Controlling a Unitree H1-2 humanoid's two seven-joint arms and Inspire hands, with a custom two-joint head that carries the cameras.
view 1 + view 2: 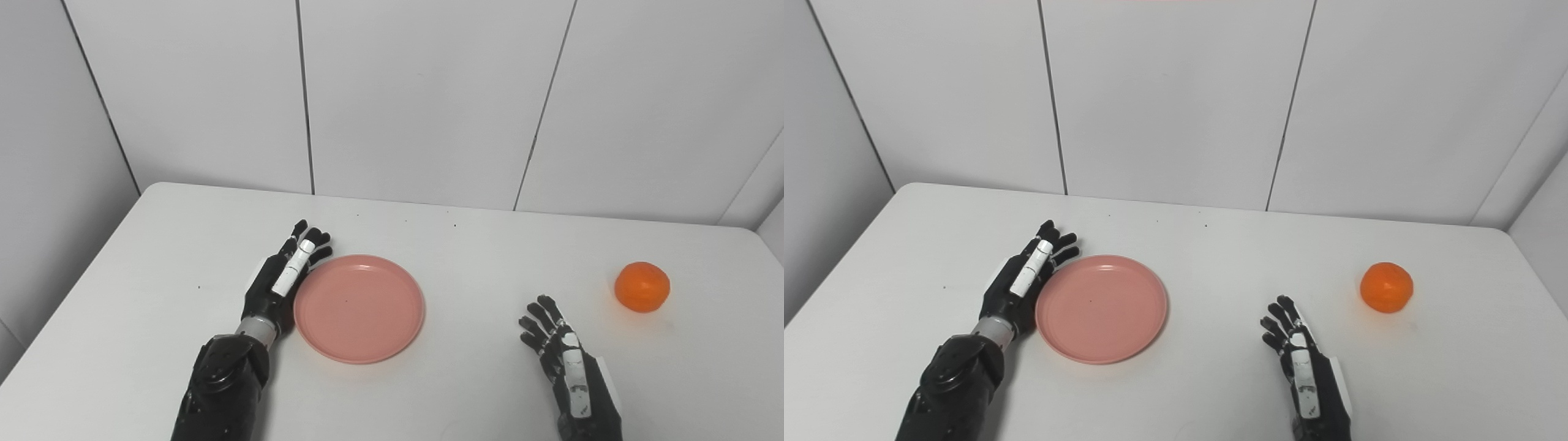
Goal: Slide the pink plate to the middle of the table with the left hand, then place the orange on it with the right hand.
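Left eye view: left robot hand [283,277] flat against pink plate [359,308]; right robot hand [560,346] spread, empty.

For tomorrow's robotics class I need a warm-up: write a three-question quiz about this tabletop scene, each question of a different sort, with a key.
1. True or false: the round orange fruit lies on the round pink plastic plate.
2. Which black robot hand is beside the plate's rim? A) left hand B) right hand
3. Fill in: the plate holds ____.

Key
1. False: it lies on the white table, to the right of the plate and apart from it.
2. A
3. Nothing
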